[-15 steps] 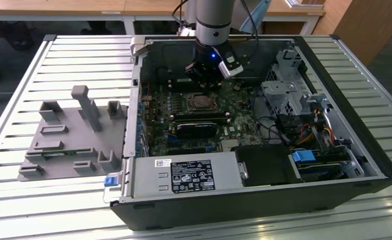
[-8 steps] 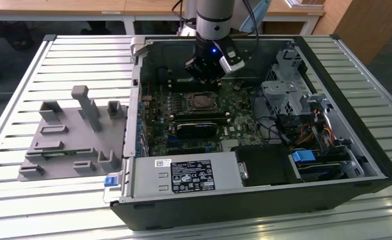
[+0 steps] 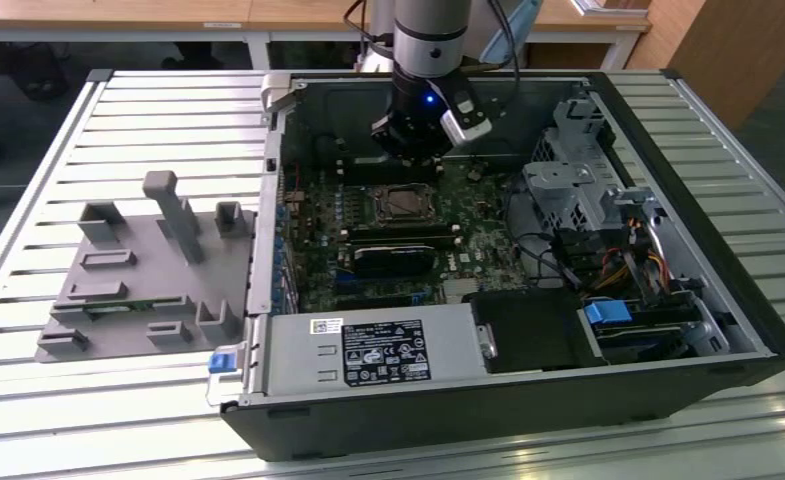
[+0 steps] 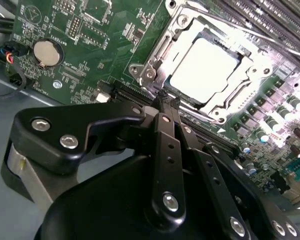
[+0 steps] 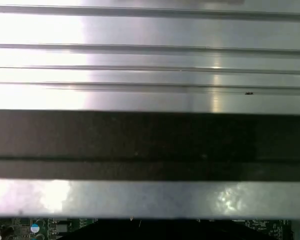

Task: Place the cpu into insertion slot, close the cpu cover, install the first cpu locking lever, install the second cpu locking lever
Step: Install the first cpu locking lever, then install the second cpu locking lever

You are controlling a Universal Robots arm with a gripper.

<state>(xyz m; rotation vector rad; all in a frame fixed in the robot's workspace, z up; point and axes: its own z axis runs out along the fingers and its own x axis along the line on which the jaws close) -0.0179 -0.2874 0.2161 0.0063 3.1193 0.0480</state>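
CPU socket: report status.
Gripper shut, empty, beside the insertion slot. Cpu seated, cpu cover down. No obstruction seen.

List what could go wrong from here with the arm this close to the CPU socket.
1. The gripper, its fingers together, sits just beside the cpu cover, which lies closed over the cpu; a small sideways slip could scrape the frame or the chip.
2. Small parts crowd the motherboard around the insertion slot, such as the coin battery; a low pass might knock one.
3. The arm works inside the computer case, so a wide swing could hit a wall.
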